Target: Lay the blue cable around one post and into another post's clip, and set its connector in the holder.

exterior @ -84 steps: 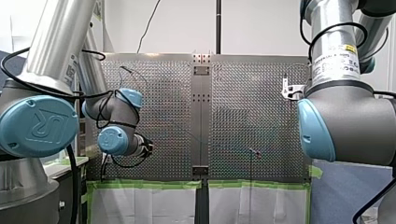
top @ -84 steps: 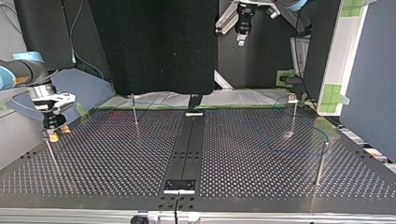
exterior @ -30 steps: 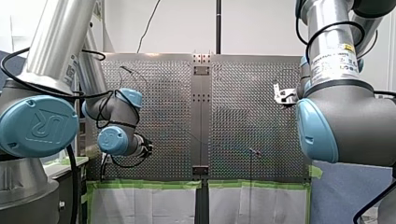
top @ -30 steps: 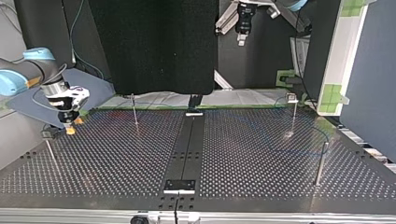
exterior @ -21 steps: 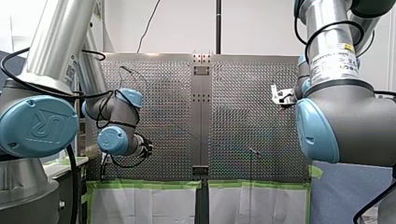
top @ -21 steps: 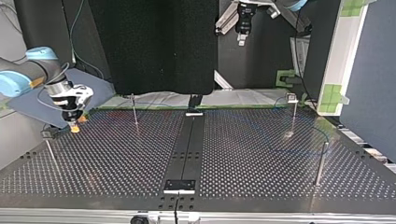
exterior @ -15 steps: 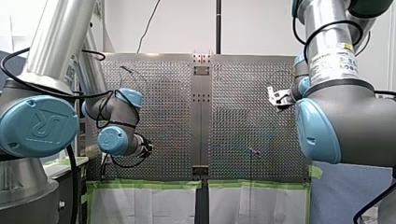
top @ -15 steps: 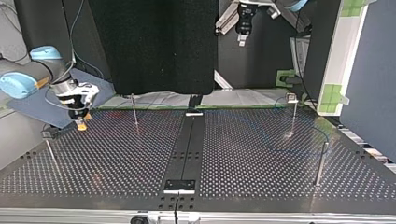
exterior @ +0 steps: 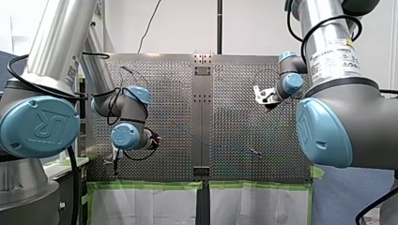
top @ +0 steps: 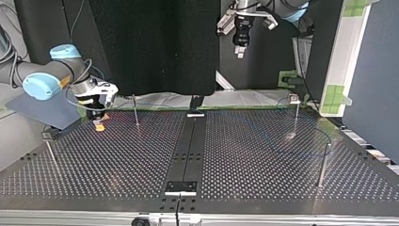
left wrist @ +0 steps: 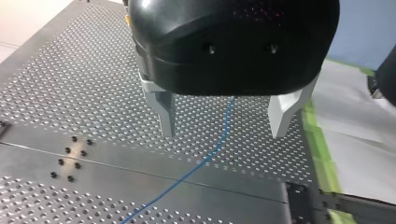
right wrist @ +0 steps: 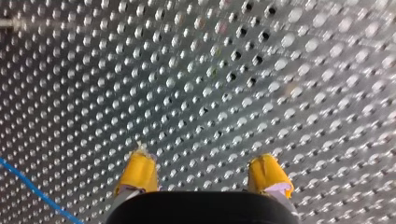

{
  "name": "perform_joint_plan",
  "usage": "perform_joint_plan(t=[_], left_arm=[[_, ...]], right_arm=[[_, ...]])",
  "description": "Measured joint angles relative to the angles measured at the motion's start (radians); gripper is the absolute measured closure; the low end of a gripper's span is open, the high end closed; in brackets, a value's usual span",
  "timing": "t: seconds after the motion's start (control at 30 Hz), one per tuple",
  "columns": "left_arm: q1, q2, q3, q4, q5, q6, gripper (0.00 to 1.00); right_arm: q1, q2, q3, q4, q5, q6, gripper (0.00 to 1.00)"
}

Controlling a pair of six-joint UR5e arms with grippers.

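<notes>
Top view, left to right. Far-left post [top: 49, 143] with a dark clip on top stands at the edge of the perforated table [top: 117, 160]. Just right of it, my right gripper [top: 99, 126] hangs low over the plate. Its yellow pads [right wrist: 140, 173] are spread apart with nothing between them, and in its wrist view the blue cable [right wrist: 32, 188] lies off to one side. Thin post [top: 135, 110] stands near the far edge. Dark centre strip [top: 188, 141]. On the right half the cable lies loose on the plate in a faint loop between the clip-topped post [top: 295, 113] and the plain post [top: 322, 165]; contact with either cannot be told. My left gripper [top: 240, 47] is high above the far edge, fingers wide apart and empty; its wrist view shows the cable running on the table under the gap. Connector not made out.
</notes>
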Motion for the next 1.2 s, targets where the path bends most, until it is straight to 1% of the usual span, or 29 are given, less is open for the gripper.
perform_joint_plan(t=[0.17, 0.23, 0.43, 0.47, 0.6, 0.77, 0.83, 0.97, 1.1, 1.17, 1.2], left_arm=[[0.002, 0.008, 0.019, 0.001, -0.001, 0.000, 0.02], [0.003, 0.015, 0.021, 0.004, -0.001, -0.001, 0.02], [0.012, 0.038, 0.022, 0.000, -0.002, 0.001, 0.02], [0.013, 0.040, 0.022, -0.001, -0.002, 0.001, 0.02], [0.019, 0.042, 0.022, -0.004, -0.001, 0.004, 0.02], [0.024, 0.042, 0.022, -0.003, -0.001, 0.005, 0.02], [0.026, 0.042, 0.022, -0.003, -0.001, 0.005, 0.02], [0.030, 0.042, 0.022, -0.002, -0.001, 0.005, 0.02], [0.032, 0.042, 0.022, -0.001, -0.001, 0.005, 0.02], [0.035, 0.042, 0.022, 0.000, -0.001, 0.005, 0.02], [0.037, 0.042, 0.022, 0.001, -0.001, 0.005, 0.02]], right_arm=[[0.039, -0.023, 0.035, -0.029, 0.039, 0.029, 0.01], [0.051, -0.030, 0.047, -0.040, 0.052, 0.039, 0.01], [0.101, -0.052, 0.096, -0.089, 0.101, 0.085, 0.01], [0.111, -0.055, 0.107, -0.099, 0.112, 0.096, 0.01], [0.146, -0.061, 0.141, -0.133, 0.146, 0.125, 0.01], [0.187, -0.063, 0.182, -0.175, 0.187, 0.148, 0.01], [0.200, -0.063, 0.195, -0.188, 0.200, 0.158, 0.01], [0.234, -0.063, 0.229, -0.222, 0.234, 0.189, 0.01], [0.265, -0.063, 0.261, -0.253, 0.256, 0.220, 0.01], [0.284, -0.063, 0.279, -0.271, 0.260, 0.232, 0.01], [0.292, -0.063, 0.287, -0.280, 0.260, 0.235, 0.01]])
